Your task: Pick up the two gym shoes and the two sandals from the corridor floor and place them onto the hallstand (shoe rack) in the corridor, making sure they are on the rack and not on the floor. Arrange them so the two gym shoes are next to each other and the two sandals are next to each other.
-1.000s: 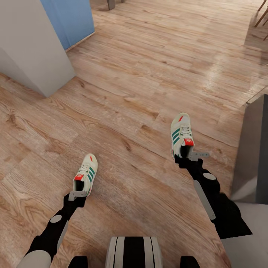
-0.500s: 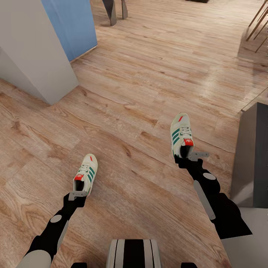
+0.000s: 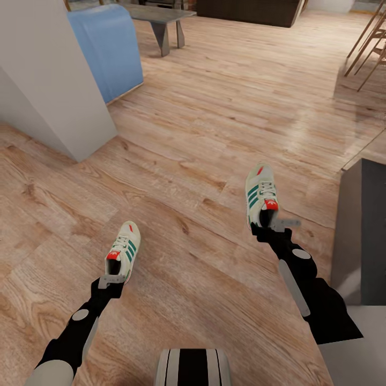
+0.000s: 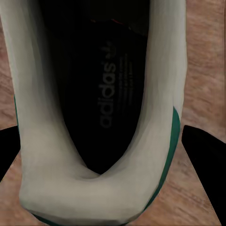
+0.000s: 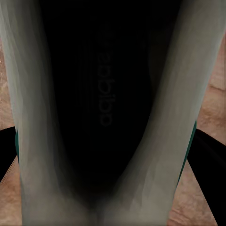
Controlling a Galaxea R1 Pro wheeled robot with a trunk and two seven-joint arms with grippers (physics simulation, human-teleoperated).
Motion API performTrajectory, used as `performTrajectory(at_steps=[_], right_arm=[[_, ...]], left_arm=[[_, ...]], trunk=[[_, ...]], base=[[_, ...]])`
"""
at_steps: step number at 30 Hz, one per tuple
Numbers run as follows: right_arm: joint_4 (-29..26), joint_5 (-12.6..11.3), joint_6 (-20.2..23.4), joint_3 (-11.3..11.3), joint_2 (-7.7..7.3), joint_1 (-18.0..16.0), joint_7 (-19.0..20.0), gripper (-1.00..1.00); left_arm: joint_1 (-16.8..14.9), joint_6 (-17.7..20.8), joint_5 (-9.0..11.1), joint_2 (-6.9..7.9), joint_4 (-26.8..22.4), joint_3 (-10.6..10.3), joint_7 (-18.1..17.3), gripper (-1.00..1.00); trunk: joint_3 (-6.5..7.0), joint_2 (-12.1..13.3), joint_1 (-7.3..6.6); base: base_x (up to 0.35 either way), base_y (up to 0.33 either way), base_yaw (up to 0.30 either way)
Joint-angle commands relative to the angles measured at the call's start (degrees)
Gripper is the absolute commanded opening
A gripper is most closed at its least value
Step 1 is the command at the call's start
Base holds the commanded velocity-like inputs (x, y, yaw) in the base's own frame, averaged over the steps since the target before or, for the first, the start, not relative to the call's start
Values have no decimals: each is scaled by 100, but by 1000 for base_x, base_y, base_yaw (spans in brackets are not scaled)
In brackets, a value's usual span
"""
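Both gym shoes held up over the corridor floor (image 3: 203,123), camera tilted up a bit since before.

Left end effector (image 3: 111,280) is clamped on the left gym shoe (image 3: 124,247), right end effector (image 3: 274,225) on the right gym shoe (image 3: 260,193); neither has shifted. Insoles read "adidas" with the trefoil.

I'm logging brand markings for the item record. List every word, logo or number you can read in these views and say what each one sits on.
"adidas", with the trefoil logo above it: on the dark insole of the left-hand gym shoe, left wrist view.
"adidas", very dim, barely legible: on the insole of the right-hand gym shoe, right wrist view.
Smaller lines beside both wordmarks: too blurred to read.
Red tongue patches in the head view: too small to read.
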Motion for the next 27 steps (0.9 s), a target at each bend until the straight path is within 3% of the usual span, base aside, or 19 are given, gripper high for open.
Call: performTrajectory(at_steps=[1, 14, 17, 21, 24, 27], right_arm=[[-6, -64, 17, 17, -7, -3, -59, -100], [-18, -72, 15, 35, 17, -3, -60, -100], [4, -102, -15, 56, 68, 52, -54, -100], [5, -109, -64, 62, 80, 169, -38, -100], [66, -103, -317, 65, 88, 314, -38, -100], [335, -85, -768, 92, 90, 676, -21, -100]], left_arm=[[-4, -28, -64, -5, -6, 36, -39, -100], [9, 1, -67, 15, -98, 48, -42, -100], [359, -8, 35, 43, -94, 379, -45, -100], [534, -18, 49, 46, -71, 555, -42, -100], [734, -38, 66, 35, -48, 789, -45, -100], [935, -75, 80, 14, -26, 1006, -46, -100]], trunk=[[19, 0, -3], [312, 18, -37], [404, 22, -44], [528, 27, -55], [621, 31, -62], [714, 35, -70]], base=[[0, 0, 0], [0, 0, 0], [0, 0, 0], [0, 0, 0], [0, 0, 0], [0, 0, 0]])
